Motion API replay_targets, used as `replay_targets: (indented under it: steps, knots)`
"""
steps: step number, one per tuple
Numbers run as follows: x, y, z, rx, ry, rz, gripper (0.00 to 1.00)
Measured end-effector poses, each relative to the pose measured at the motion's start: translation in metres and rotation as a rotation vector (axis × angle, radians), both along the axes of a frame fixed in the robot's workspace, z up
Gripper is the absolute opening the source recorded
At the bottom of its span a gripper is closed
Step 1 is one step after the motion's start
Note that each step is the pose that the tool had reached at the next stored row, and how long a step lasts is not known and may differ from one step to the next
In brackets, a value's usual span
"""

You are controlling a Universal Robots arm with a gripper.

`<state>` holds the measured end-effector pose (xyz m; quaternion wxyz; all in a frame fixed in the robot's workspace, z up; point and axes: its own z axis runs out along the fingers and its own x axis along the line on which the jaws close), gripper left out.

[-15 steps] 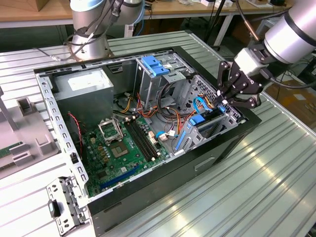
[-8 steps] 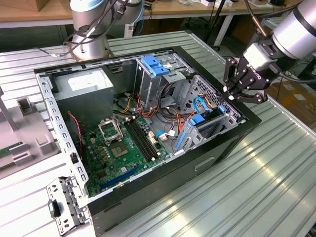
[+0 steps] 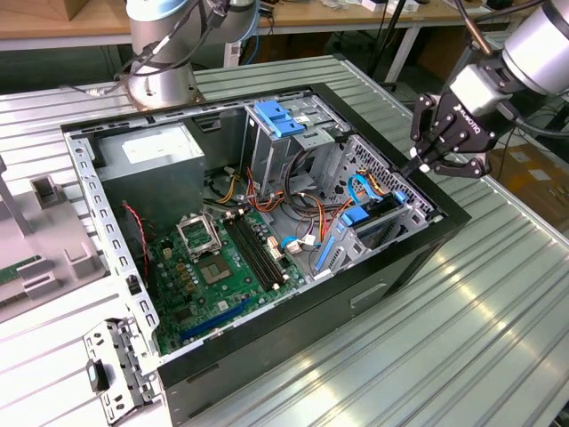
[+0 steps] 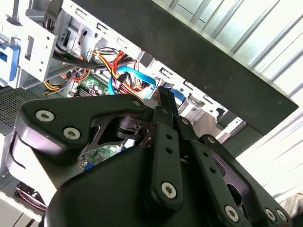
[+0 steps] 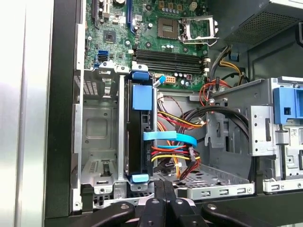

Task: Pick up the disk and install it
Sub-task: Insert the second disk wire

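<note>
Black angular tool (image 4: 163,101) above blue-framed disk (image 5: 142,142)

bright, even light; table glare

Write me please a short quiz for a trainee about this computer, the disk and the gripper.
1. True or false: the gripper is holding the disk.
2. Where is the disk? A: lying flat outside the computer case. B: standing on its edge in a bay inside the case. C: hanging in the air above the case.
3. Fill in the missing word: the flat cable near the disk is ____ in colour.

Key: 1 false (the gripper is shut and empty, above the case's edge); 2 B; 3 blue.
</note>
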<state>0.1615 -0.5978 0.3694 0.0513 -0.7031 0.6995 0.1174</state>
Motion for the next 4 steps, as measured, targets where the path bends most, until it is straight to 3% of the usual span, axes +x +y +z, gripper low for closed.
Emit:
replay_targets:
  steps: [4]
  knots:
    - [0.0,0.0,0.0005,-0.0002,0.0,0.0,0.11]
